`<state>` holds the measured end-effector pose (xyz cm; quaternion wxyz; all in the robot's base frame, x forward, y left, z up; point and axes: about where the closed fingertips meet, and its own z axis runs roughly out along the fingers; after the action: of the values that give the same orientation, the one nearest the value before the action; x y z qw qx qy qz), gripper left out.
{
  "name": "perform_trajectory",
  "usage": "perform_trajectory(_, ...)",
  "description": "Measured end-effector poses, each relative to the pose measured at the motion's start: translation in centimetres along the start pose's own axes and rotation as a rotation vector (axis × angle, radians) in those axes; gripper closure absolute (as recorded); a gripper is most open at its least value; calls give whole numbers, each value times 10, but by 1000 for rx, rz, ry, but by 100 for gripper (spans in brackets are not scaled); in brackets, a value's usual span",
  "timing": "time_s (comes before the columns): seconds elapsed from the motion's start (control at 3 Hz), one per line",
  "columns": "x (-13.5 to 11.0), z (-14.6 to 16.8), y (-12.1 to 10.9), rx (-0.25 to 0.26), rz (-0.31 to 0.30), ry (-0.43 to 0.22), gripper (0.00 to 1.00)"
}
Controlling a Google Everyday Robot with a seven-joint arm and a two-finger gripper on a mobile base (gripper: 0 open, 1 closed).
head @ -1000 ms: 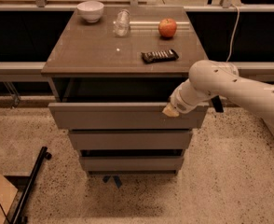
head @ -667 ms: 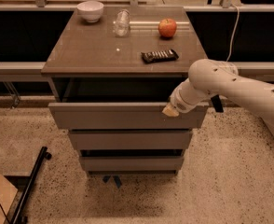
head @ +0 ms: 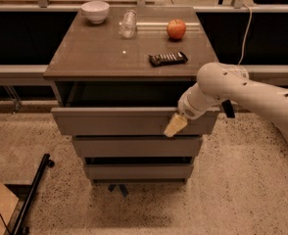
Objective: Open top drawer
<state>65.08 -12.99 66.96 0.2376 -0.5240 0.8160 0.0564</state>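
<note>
The top drawer is the widest of three, with a flat grey-brown front. It stands pulled out from the cabinet, with a dark gap showing behind its front panel. My gripper hangs from the white arm coming in from the right. Its pale tip lies against the right part of the top drawer's front, near the lower edge. The two narrower drawers sit below it.
On the cabinet top stand a white bowl, a clear glass, a red apple and a black snack bar. A black bar lies on the speckled floor at the left. Dark shelving runs behind.
</note>
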Motion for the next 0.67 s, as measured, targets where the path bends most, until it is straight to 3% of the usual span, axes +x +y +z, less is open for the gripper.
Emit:
perform_trajectory(0.33, 12, -14, 23, -77, -8, 41, 100)
perform_trajectory(0.67, 12, -16, 25, -87, -11, 45, 100)
